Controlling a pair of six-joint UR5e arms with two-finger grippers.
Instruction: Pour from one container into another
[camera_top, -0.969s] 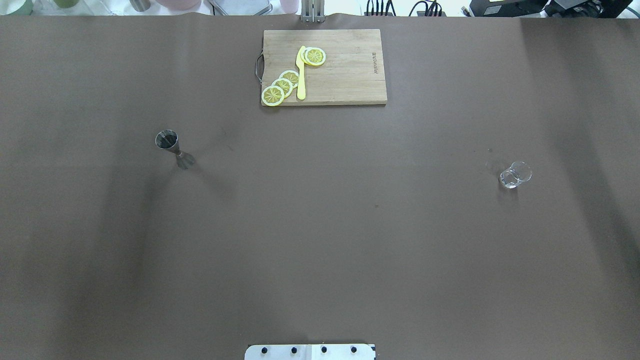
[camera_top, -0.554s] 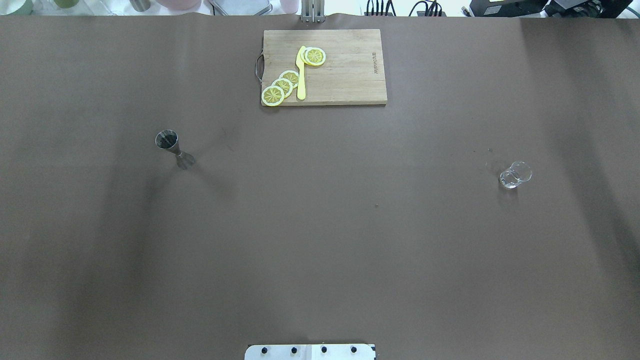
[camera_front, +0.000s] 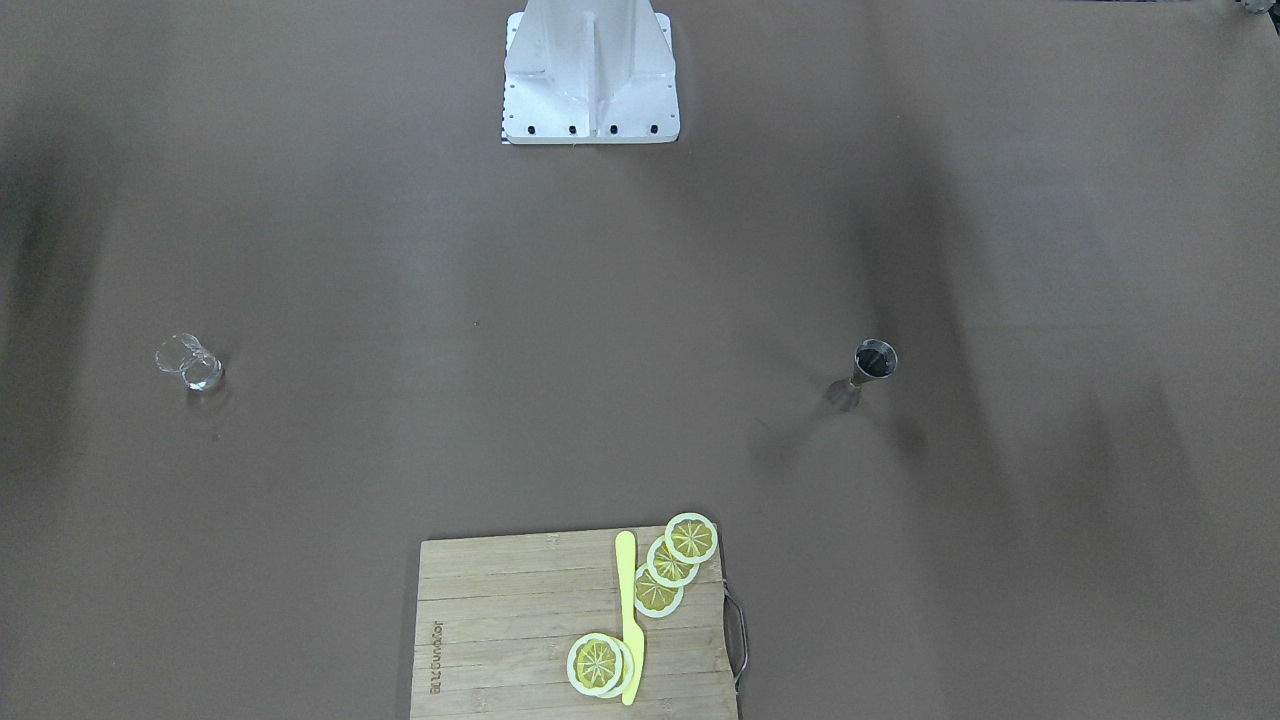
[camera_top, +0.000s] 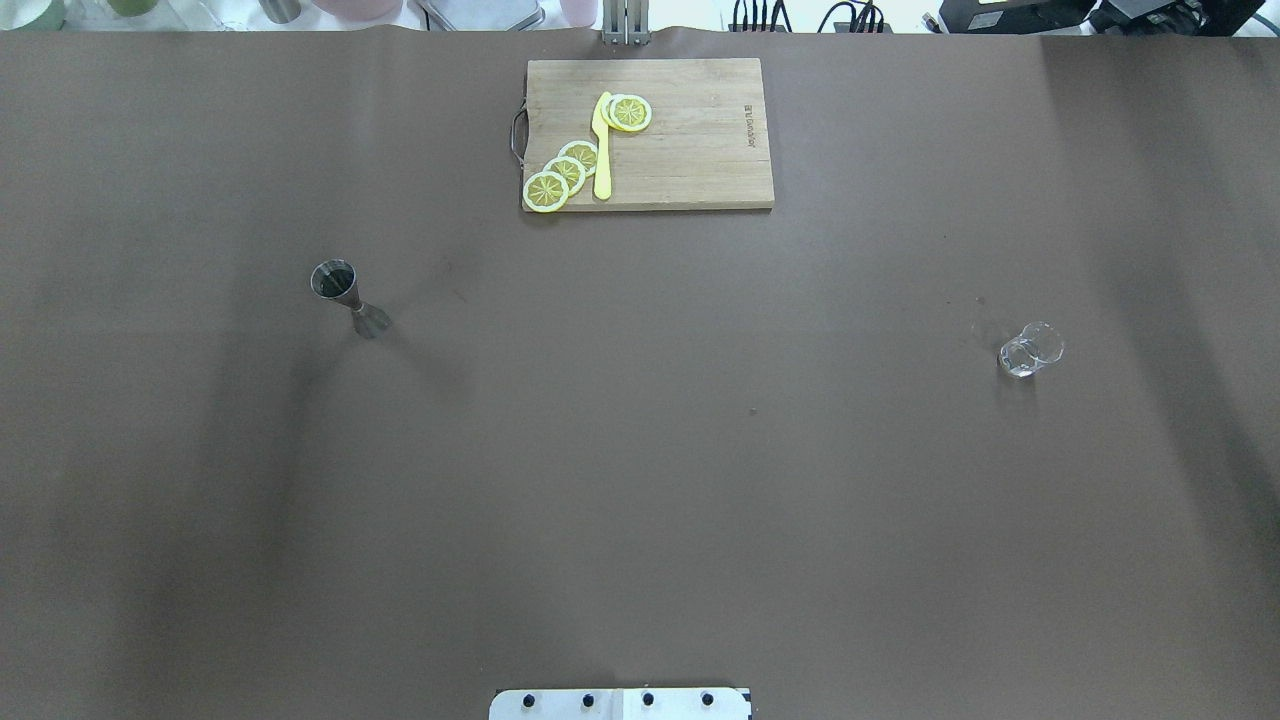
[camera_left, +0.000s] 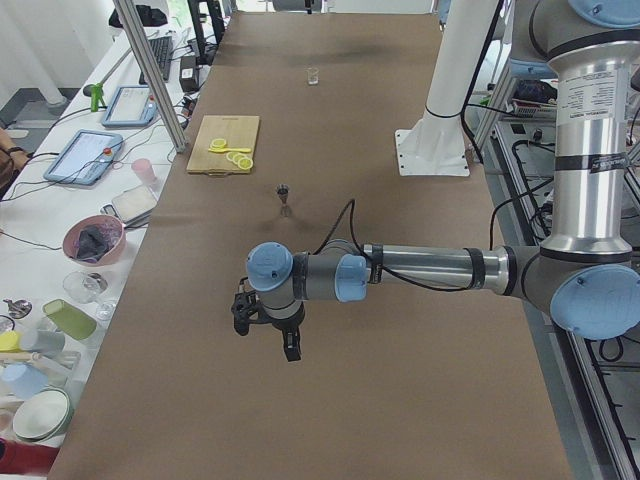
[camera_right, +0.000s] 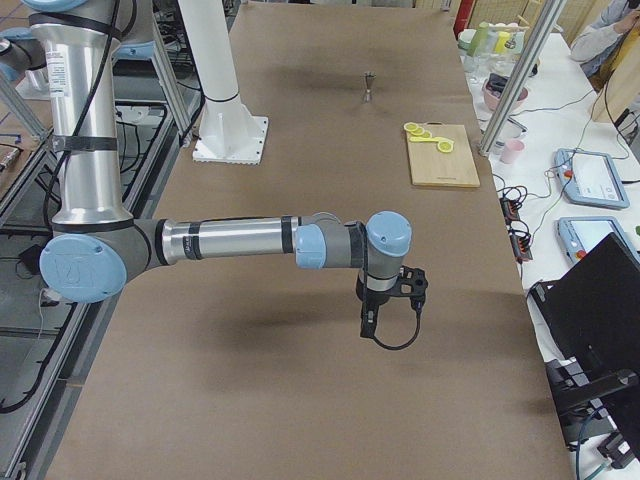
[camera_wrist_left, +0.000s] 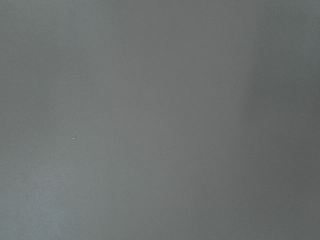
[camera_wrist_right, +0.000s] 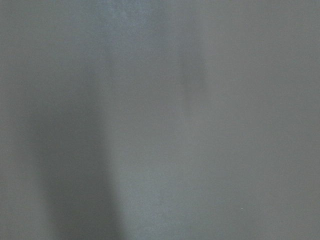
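Jigger (camera_top: 347, 296) stands well left of the board (camera_top: 690, 150), glass (camera_top: 1030, 350) well right. Left gripper (camera_left: 275, 330) and right gripper (camera_right: 385, 300) hang over the bench (camera_top: 640, 450); how wide, I cannot tell.

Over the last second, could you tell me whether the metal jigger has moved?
No; the jigger keeps its place relative to the cutting board.

A wooden cutting board (camera_top: 690, 150) lies at the far middle edge of the brown worktop (camera_top: 640, 480), with its metal handle (camera_top: 517, 135) on the overhead view's left. On the board are a yellow knife (camera_top: 602, 150) and 5 lemon slices: 3 overlap in a row (camera_top: 565, 172) left of the knife, and 2 are stacked (camera_top: 630, 112) against its far end. On a white side table sit 2 tablets (camera_left: 83, 157) and a pink bowl (camera_left: 93, 241).
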